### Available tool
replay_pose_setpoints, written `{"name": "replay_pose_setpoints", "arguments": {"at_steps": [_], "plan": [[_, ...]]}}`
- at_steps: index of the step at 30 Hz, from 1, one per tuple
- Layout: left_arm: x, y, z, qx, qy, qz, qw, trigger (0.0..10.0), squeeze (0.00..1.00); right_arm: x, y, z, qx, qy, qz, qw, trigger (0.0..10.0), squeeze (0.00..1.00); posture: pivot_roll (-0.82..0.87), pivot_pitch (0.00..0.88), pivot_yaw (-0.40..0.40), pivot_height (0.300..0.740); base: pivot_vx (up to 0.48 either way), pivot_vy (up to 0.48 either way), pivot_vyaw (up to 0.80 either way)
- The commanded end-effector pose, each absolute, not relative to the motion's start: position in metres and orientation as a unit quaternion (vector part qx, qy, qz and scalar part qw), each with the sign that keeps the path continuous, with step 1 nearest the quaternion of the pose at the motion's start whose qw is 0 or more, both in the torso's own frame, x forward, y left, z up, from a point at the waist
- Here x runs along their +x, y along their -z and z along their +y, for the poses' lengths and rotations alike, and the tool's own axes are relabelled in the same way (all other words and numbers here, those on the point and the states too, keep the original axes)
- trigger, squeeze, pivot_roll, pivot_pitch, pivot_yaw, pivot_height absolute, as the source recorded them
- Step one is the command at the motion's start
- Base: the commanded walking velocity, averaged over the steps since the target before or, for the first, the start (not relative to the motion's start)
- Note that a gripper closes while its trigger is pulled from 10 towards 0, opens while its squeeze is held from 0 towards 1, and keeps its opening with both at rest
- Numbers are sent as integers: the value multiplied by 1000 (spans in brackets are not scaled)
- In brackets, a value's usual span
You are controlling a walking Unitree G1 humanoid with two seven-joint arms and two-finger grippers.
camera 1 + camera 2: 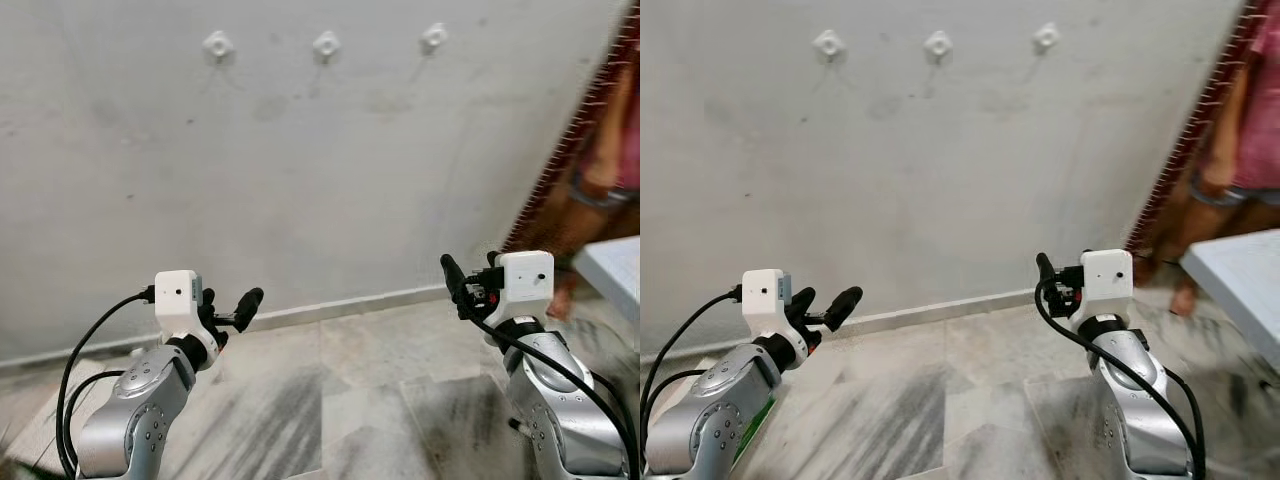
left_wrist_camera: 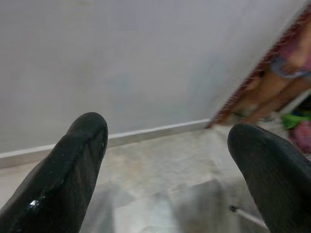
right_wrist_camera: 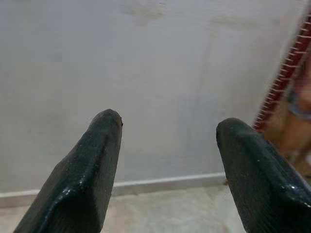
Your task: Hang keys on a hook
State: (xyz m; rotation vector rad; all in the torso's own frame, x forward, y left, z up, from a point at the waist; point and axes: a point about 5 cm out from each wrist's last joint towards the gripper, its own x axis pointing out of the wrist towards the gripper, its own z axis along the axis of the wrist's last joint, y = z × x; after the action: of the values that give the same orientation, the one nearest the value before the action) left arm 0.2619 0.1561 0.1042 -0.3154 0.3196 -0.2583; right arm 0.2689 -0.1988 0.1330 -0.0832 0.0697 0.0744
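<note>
Three white hooks are fixed high on the grey wall: a left hook (image 1: 218, 46), a middle hook (image 1: 326, 44) and a right hook (image 1: 433, 38). All three hang bare. My left gripper (image 1: 232, 308) is raised low in front of the wall, open, with nothing between its fingers (image 2: 73, 160). My right gripper (image 1: 455, 280) is held up at the same height on the right, also open and holding nothing (image 3: 167, 160). Both grippers are well below the hooks.
A person (image 1: 610, 160) stands at the right by a dark red patterned curtain edge (image 1: 560, 150). A pale table corner (image 1: 612, 268) juts in at the right. Marble floor (image 1: 340, 400) meets the wall at a white skirting (image 1: 330, 308).
</note>
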Motion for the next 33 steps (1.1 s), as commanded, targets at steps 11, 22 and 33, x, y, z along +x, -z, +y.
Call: {"name": "replay_pose_setpoints", "arguments": {"at_steps": [11,22,33], "plan": [[262,-105,161,-147,129,161,968,10000,0,271,-136,-196,-42,-45,32,998,10000,0,-3,0,15,740,0,0,-509],[262,-105,161,-143,132,161,967,10000,0,271,-136,-196,-45,-47,32,997,10000,0,-4,0,13,740,0,0,-800],[262,-105,160,-145,132,163,967,10000,0,272,-135,-195,-44,-47,34,997,10000,0,-1,0,9,740,0,-182,-364]]}}
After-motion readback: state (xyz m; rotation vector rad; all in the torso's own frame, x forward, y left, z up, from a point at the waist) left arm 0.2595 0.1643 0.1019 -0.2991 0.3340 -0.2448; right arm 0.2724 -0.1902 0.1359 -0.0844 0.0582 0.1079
